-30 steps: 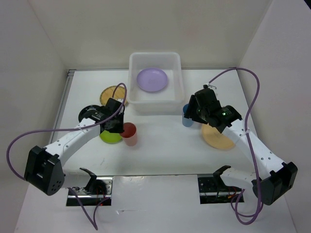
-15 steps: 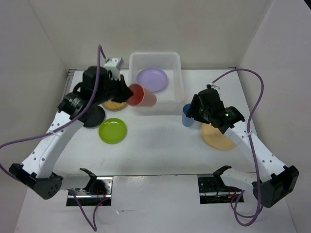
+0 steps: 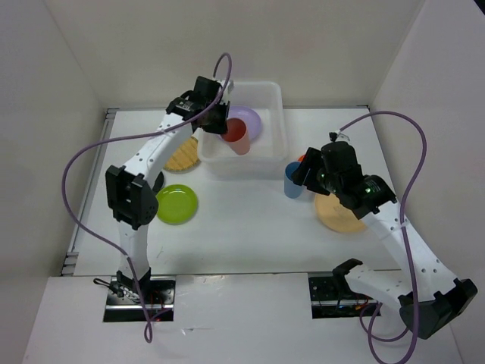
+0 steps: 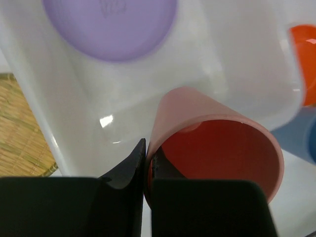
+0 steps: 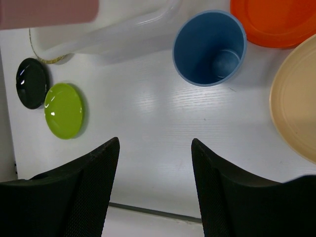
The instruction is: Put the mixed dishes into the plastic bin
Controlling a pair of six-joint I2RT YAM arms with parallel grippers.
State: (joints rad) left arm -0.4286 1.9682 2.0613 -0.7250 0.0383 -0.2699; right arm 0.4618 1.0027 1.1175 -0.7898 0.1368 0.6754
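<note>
My left gripper (image 3: pixel 225 129) is shut on the wall of the pink-red cup (image 3: pixel 236 137), one finger inside and one outside (image 4: pixel 149 148). It holds the cup (image 4: pixel 217 148) tilted over the near left part of the plastic bin (image 3: pixel 267 163). The lavender plate (image 3: pixel 248 121) lies in the bin (image 4: pixel 207 64). My right gripper (image 3: pixel 301 176) is open and empty (image 5: pixel 155 140), high above the table near the upright blue cup (image 5: pixel 210 47). The orange plate (image 5: pixel 274 19) and the plain tan plate (image 5: pixel 296 98) lie to the right of that cup.
The woven tan plate (image 3: pixel 180 157) lies left of the bin. The lime green plate (image 3: pixel 176 203) lies on the table at front left. A small black plate (image 5: pixel 32 83) lies beside it, hidden by my left arm in the top view. Walls stand on three sides.
My left gripper has lifted the pink-red cup off the table by the lime plate and carried it back and right over the bin. My right gripper has barely moved.
</note>
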